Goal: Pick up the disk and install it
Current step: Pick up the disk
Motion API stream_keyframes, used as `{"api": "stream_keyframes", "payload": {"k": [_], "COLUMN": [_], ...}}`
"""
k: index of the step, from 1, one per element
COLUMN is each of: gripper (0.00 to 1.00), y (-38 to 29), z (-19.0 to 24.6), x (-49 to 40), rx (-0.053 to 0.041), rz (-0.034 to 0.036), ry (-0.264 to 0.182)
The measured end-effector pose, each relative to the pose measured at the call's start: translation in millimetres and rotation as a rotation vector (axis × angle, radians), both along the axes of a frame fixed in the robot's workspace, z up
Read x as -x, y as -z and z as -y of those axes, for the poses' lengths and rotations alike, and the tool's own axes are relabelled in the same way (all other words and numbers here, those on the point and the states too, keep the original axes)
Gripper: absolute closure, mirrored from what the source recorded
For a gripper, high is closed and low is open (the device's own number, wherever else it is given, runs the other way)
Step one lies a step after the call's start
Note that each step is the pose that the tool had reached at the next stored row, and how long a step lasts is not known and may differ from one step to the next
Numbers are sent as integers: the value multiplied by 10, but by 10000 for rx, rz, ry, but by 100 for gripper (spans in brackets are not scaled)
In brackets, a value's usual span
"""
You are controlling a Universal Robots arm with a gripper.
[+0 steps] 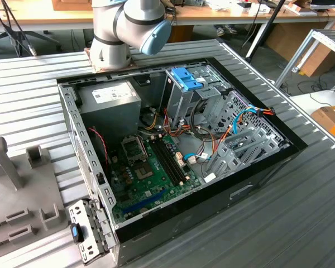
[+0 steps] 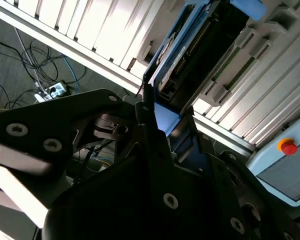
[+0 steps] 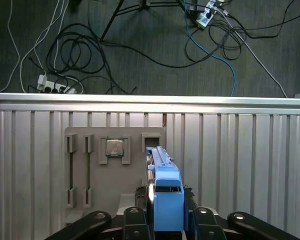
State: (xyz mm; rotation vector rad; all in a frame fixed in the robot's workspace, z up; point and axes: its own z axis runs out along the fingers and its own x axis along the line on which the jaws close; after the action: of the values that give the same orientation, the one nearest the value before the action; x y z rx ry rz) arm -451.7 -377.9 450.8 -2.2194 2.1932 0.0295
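The disk [image 3: 166,186] is a black drive in bright blue carrier rails. It stands on edge between my gripper's [image 3: 167,220] fingers [image 3: 135,220], which are shut on it at its blue end tab. In the second wrist view the disk [image 2: 172,50] reaches away from the gripper [image 2: 165,125], its black body and blue rail seen against the ribbed table. Below it in the first wrist view lies the grey parts fixture [image 3: 115,170]. The open computer case [image 1: 290,148] sits mid-table in the exterior view, with the arm's base [image 1: 123,33] behind it.
A tall grey cage with a blue latch [image 1: 185,78] stands inside the case, with loose cables around it. A grey bracket with a blue clip [image 1: 86,231] lies at the case's near corner. The fixture [image 1: 22,195] holds a processor chip [image 3: 114,147]. Cables and power strips lie on the floor [image 3: 140,45].
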Motion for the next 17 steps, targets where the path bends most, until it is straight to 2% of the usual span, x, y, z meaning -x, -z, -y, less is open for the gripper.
{"api": "stream_keyframes", "payload": {"k": [2,4,7,8,11,12,15,17], "gripper": [64,64,64,64,64,64,64,64], "y": [-89,-222,-360,-437,-588,-658,-769,-786], "z": [0,0,0,0,0,0,0,0], "x": [0,0,-1,0,0,0,0,0], "rx": [-1,0,0,0,0,0,0,-1], "rz": [4,7,10,11,12,13,14,13], "ry": [0,0,0,0,0,0,0,0]}}
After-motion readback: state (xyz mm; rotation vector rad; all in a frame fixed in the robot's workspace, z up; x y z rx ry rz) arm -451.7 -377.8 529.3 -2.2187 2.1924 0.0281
